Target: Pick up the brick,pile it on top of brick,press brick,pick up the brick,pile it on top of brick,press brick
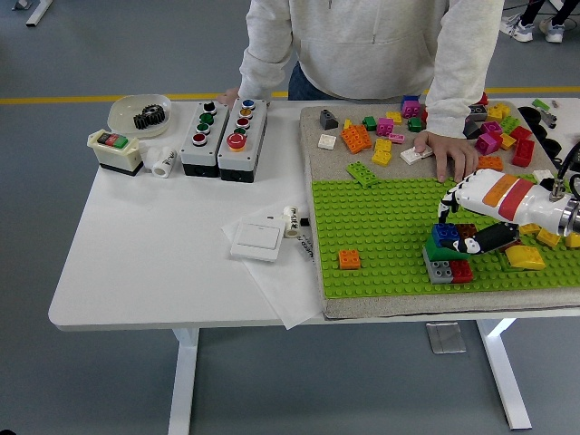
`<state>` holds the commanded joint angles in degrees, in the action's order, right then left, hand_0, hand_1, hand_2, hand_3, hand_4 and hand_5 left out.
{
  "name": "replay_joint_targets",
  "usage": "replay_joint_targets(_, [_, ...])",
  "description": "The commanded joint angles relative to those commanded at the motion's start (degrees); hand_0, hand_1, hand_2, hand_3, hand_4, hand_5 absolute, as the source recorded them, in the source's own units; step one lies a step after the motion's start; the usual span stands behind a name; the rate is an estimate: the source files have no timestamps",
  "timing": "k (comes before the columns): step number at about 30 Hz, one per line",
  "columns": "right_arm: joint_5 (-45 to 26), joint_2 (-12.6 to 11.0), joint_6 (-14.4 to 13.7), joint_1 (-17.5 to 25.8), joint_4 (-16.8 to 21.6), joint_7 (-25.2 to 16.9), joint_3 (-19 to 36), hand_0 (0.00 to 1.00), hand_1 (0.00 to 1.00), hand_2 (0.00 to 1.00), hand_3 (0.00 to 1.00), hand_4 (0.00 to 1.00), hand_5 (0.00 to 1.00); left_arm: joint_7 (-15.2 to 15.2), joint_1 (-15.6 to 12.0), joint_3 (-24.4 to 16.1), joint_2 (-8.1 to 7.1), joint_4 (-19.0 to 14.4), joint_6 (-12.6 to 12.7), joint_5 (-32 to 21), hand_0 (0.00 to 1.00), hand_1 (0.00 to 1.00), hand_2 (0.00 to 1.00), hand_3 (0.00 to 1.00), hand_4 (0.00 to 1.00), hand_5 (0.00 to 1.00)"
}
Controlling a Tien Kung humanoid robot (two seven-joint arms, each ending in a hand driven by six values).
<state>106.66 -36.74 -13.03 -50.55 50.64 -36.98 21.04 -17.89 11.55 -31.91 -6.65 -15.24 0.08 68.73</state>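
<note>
Head view. A blue brick was seen seated on a green brick, atop a grey brick and red brick, on the green baseplate at about 4 o'clock on the table. The right hand was held over the stack, fingers curled about the blue brick; whether it was gripped or only pressed could not be told. The bricks were judged light, rigid, smooth; hold is best taken on opposite side walls. A person's hand was rested at 12 o'clock of the stack.
</note>
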Motion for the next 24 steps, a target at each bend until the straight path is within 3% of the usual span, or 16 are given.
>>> replay_joint_targets(24, [0.6, 0.4, -0.8, 0.1, -1.2, 0.0, -0.8, 0.533, 0.529, 0.564, 0.510, 0.696, 0.537, -0.1, -0.1, -0.1, 0.03, 0.0, 0.0, 0.3, 0.754, 0.742, 0.749, 0.595, 0.658, 0.591])
